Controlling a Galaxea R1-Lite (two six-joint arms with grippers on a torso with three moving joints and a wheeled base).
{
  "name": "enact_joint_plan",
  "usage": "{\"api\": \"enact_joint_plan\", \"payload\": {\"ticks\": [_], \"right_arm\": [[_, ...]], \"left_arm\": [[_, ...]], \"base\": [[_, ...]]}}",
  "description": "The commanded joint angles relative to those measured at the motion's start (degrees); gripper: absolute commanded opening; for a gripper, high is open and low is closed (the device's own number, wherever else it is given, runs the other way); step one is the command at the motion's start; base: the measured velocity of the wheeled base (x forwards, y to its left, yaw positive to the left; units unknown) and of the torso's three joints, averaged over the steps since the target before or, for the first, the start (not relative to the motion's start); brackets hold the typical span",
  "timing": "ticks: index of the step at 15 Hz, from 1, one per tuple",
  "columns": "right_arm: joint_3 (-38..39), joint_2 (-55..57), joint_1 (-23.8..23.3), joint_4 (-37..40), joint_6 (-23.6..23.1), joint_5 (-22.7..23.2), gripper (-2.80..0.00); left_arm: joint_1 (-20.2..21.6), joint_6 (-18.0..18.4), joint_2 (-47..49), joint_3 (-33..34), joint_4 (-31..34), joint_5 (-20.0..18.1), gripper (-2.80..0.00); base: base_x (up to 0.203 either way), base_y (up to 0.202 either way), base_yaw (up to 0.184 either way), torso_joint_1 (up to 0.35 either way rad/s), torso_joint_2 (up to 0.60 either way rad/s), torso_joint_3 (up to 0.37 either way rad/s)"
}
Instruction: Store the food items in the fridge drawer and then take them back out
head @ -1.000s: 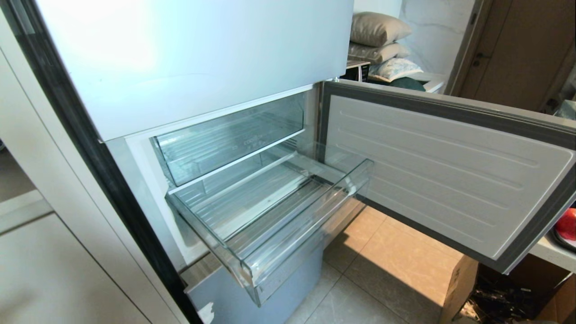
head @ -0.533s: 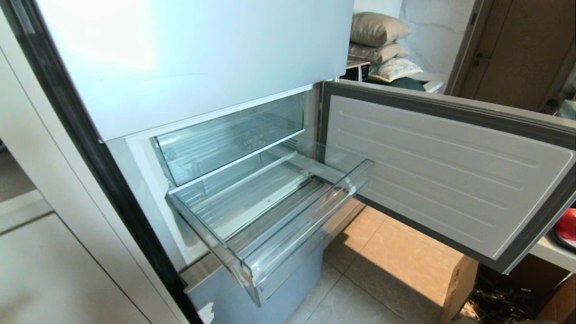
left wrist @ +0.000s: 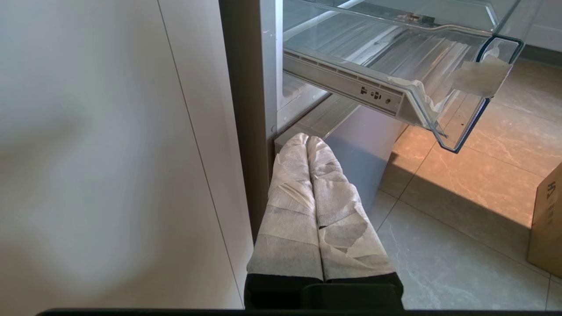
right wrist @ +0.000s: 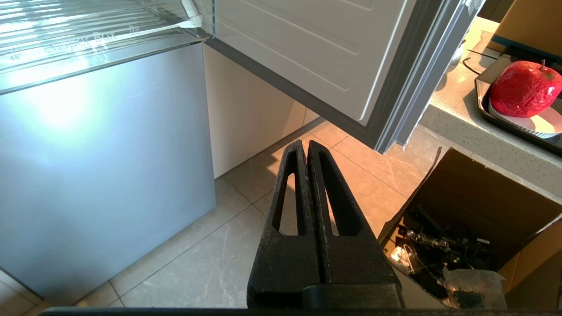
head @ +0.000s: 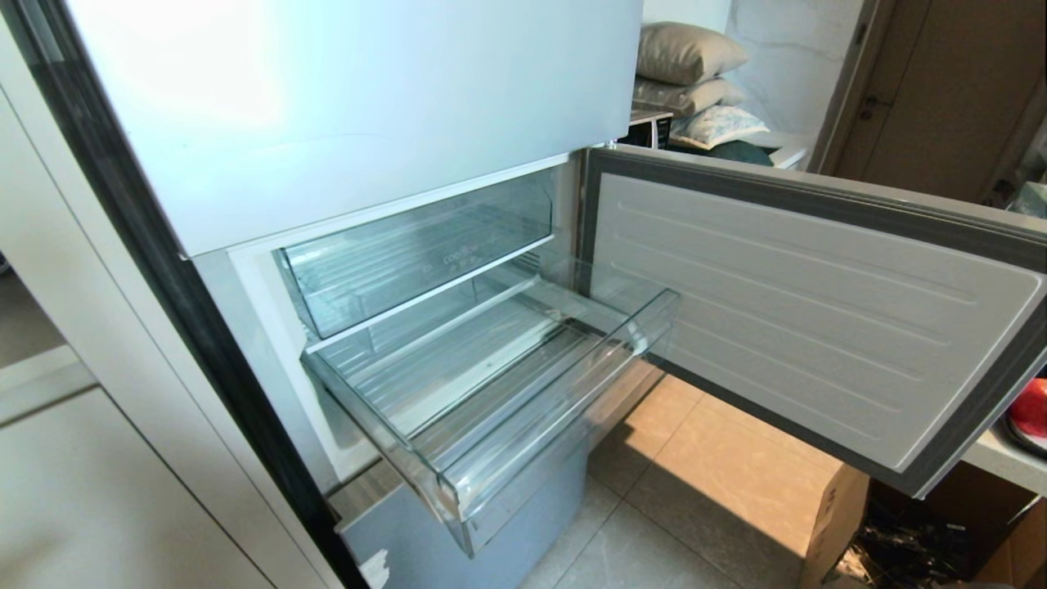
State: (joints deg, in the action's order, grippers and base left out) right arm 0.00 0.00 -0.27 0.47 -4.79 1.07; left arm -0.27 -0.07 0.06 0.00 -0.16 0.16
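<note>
Low beside the fridge, the right gripper point(right wrist: 307, 147) hung pinched shut and empty over the floor tiles, and the left gripper point(left wrist: 307, 139), its taped fingers pressed together, held nothing either. Above them the drawer point(head: 491, 458) stood pulled out, bare, likely ready for loading. Off right, the red apple point(right wrist: 524, 87) waited on a tray point(right wrist: 487, 112) on the counter point(right wrist: 491, 153).

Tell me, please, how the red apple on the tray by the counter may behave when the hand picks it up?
The red apple looks glossy, so it may slip between narrow fingers. It is round, so it could roll on its white plate if nudged. It seems firm, probably keeping shape under a moderate squeeze. The right hand is shut and apart from it.
</note>
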Motion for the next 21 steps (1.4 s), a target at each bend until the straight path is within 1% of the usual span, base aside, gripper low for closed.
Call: {"api": "enact_joint_plan", "payload": {"ticks": [1,4,7,10,17,19,21], "right_arm": [[0.0,0.1,0.0,0.0,0.0,0.0,-2.80],[0.0,0.1,0.0,0.0,0.5,0.0,-2.80],[0.0,0.1,0.0,-0.1,0.8,-0.1,-2.80],[0.0,0.1,0.0,-0.3,2.9,-0.6,-2.80],[0.0,0.2,0.0,-0.3,3.0,-0.5,-2.80],[0.0,3.1,0.1,-0.3,3.1,-0.6,-2.80],[0.0,10.1,0.6,-0.2,2.0,-0.5,-2.80]], "left_arm": [[0.0,0.0,0.0,0.0,0.0,0.0,-2.80],[0.0,0.0,0.0,0.0,0.0,0.0,-2.80],[0.0,0.0,0.0,0.0,0.0,0.0,-2.80],[-0.1,0.0,0.0,0.0,0.0,0.0,-2.80],[0.0,0.0,0.0,0.0,0.0,0.0,-2.80],[0.0,0.0,0.0,0.0,0.0,0.0,-2.80],[0.0,0.0,0.0,0.0,0.0,0.0,-2.80]], "base": [[0.000,0.000,0.000,0.000,0.00,0.000],[-0.002,0.000,0.060,0.002,0.00,0.000],[0.002,-0.006,0.175,0.003,0.00,0.003],[0.003,-0.006,0.173,0.005,0.00,0.002],[0.001,-0.008,0.168,0.003,0.00,0.003],[0.001,-0.004,0.048,0.001,0.00,0.002],[0.000,0.000,0.000,0.000,0.00,0.000]]}}
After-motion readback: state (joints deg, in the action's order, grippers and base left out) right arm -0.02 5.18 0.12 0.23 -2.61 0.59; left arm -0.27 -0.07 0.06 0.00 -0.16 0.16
